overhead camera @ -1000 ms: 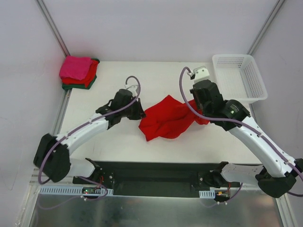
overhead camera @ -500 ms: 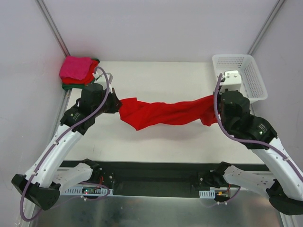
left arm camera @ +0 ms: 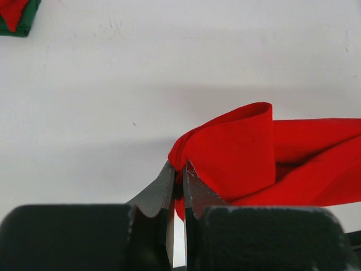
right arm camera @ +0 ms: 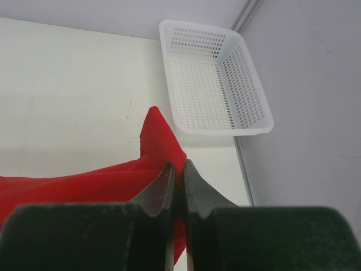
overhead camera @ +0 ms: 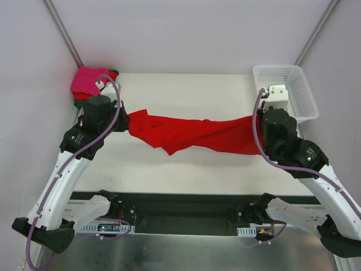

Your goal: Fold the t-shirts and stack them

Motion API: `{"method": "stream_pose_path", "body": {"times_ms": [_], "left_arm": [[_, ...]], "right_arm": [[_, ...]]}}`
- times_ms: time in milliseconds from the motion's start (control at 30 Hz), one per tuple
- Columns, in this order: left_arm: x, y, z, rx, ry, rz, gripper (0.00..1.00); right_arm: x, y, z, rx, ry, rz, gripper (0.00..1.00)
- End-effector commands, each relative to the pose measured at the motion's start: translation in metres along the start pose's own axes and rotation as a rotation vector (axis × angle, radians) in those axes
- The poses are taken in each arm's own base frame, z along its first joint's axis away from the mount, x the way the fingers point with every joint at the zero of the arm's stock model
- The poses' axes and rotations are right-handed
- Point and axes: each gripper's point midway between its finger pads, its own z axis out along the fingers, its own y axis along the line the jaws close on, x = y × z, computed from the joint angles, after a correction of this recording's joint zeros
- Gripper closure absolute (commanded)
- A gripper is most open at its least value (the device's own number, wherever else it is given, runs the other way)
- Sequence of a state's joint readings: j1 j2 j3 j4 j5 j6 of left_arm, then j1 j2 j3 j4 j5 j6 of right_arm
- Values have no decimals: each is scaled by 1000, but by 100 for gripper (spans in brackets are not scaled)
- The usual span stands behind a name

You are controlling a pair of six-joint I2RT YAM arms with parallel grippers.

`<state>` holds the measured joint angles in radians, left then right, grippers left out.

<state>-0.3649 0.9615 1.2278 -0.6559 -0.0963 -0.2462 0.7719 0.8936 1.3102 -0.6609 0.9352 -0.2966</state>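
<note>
A bright red t-shirt [overhead camera: 192,134] hangs stretched across the middle of the table between my two grippers. My left gripper [left arm camera: 177,168] is shut on its left end [left arm camera: 237,152], near the table's left side [overhead camera: 123,121]. Over at the right, the right gripper [right arm camera: 178,167] is shut on the other end [right arm camera: 158,141], just left of the basket. A stack of folded t-shirts [overhead camera: 90,82], hot pink on top of red and dark green, lies at the back left corner; my left arm covers part of it. Its green corner [left arm camera: 20,20] shows in the left wrist view.
A white lattice basket [overhead camera: 285,93] stands at the back right corner, also in the right wrist view [right arm camera: 211,84]. The arms' black base plate [overhead camera: 186,212] runs along the near edge. Grey walls close in on both sides.
Both arms have swung apart, left arm to the left and right arm to the right. The red t-shirt, bunched in the middle a second ago, is now drawn out long between them.
</note>
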Motion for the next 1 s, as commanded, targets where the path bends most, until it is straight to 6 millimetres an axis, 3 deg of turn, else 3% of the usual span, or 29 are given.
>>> {"method": "stream_pose_path", "body": {"times_ms": [0,400,600,833,967], "left_arm": [[-19,18,-16,-66,-59,29,100],[-25,37,-27,-134,-70,42,100],[-26,49,-30,-183,-67,53,100],[-25,62,-30,-225,-56,41,100],[-14,60,-22,-207,-13,40,100]], "right_arm": [[-10,-14,2,71,-27,30,95],[-7,-8,4,44,-13,10,93],[1,-17,4,89,5,-10,92],[16,-22,7,126,52,-46,91],[35,-5,10,60,105,-59,91]]}}
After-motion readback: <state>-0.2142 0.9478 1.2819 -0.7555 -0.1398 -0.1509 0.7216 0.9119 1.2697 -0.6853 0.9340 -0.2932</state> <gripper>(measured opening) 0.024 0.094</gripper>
